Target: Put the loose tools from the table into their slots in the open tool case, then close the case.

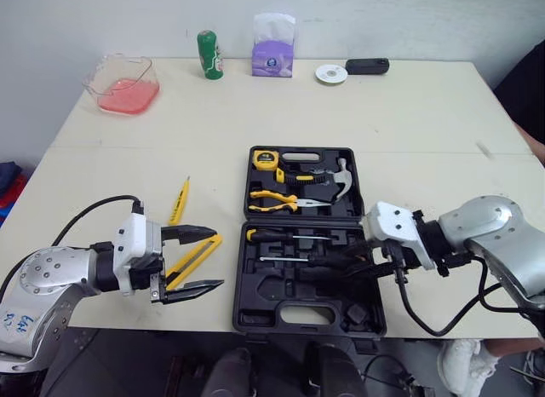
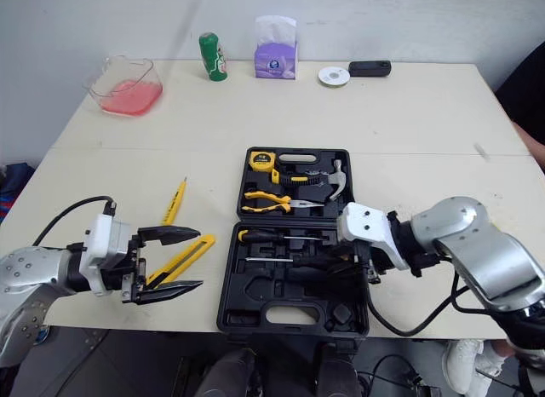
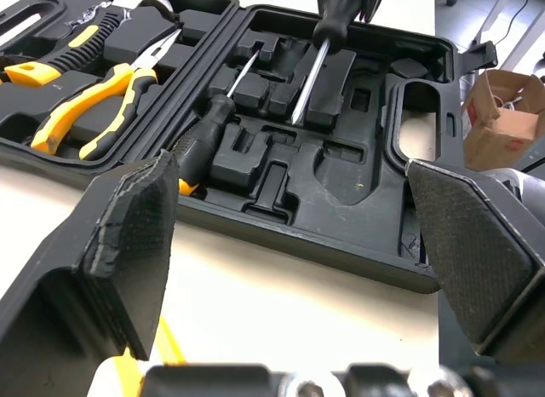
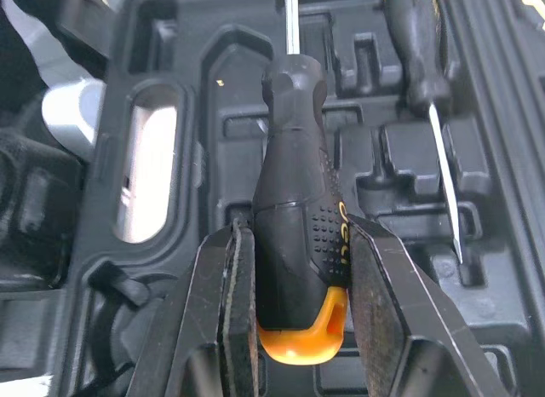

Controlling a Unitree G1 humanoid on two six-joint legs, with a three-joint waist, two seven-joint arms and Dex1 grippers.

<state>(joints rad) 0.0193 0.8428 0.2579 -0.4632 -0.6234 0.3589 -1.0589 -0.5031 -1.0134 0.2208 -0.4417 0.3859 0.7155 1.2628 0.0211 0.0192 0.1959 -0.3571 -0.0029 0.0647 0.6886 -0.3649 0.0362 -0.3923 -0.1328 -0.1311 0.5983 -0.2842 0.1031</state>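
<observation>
The black tool case lies open at the table's front middle. Its far half holds a tape measure, yellow-handled pliers and a hammer. In the near half, one screwdriver rests in a slot. My right gripper is shut on a second screwdriver by its black and orange handle, shaft pointing across the near half. My left gripper is open left of the case, its fingers on either side of a yellow utility knife. A thin yellow tool lies just beyond.
Along the table's far edge stand a clear container of pink liquid, a green can, a purple tissue pack, a white disc and a black device. A person sits at the right edge.
</observation>
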